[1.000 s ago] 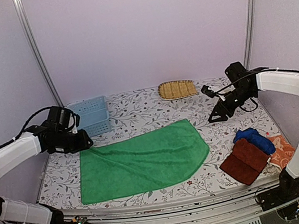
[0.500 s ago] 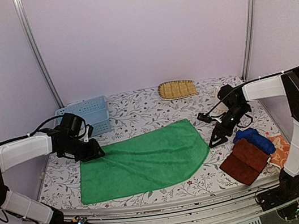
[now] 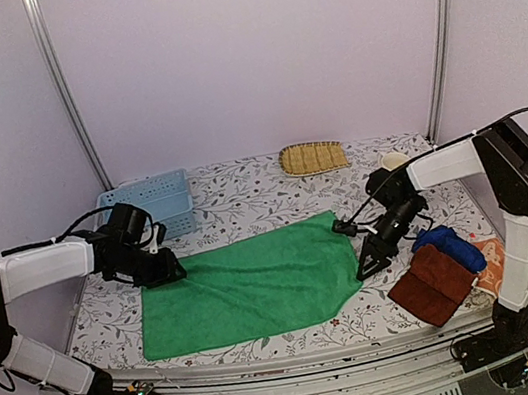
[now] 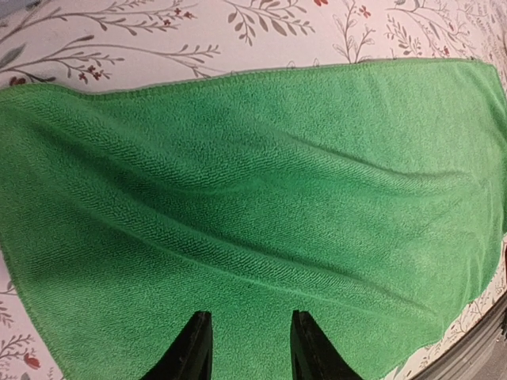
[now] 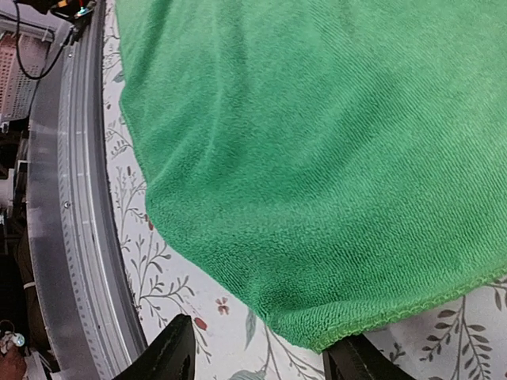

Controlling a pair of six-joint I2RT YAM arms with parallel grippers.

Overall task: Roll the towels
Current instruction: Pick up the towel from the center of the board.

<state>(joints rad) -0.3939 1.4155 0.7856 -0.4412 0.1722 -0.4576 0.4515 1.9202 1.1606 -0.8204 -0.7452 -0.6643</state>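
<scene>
green towel (image 3: pixel 249 286) lies spread flat in the middle of the table (image 3: pixel 244 201), long side running left to right, single layer, no roll started

left gripper (image 4: pixel 250 317) sits low over the towel's left end, near the far corner. jaws part open, straddling bare cloth, nothing pinched. can't tell whether the tips touch the terry

right gripper (image 5: pixel 265 336) is down at the right end, jaws wide apart and empty. the towel's corner hem reaches into the gap between the jaws

the other three are heaped at the right edge, well apart from the left arm: blue towel (image 3: pixel 452 245) against the far side of the reddish-brown towel (image 3: pixel 436 285), orange towel (image 3: pixel 501 264) peeking out beside them, mostly hidden

basket (image 3: pixel 155 200) and straw tray (image 3: pixel 313 157) are at the back, not involved

my read: this is setup on the first towel, both arms lining up at opposite ends, so the task has barely begun, none of four rolled

next move as I see it:
- right claw drops so one jaw slides under the hem, closes on the edge, then lifts and turns it over toward the left
- left claw pins its end so the cloth doesn't slide along the table
- the near right corner looks rounded or tucked under, can't tell which. a skewed start would make the roll come out cone-shaped, so it may need squaring first
</scene>
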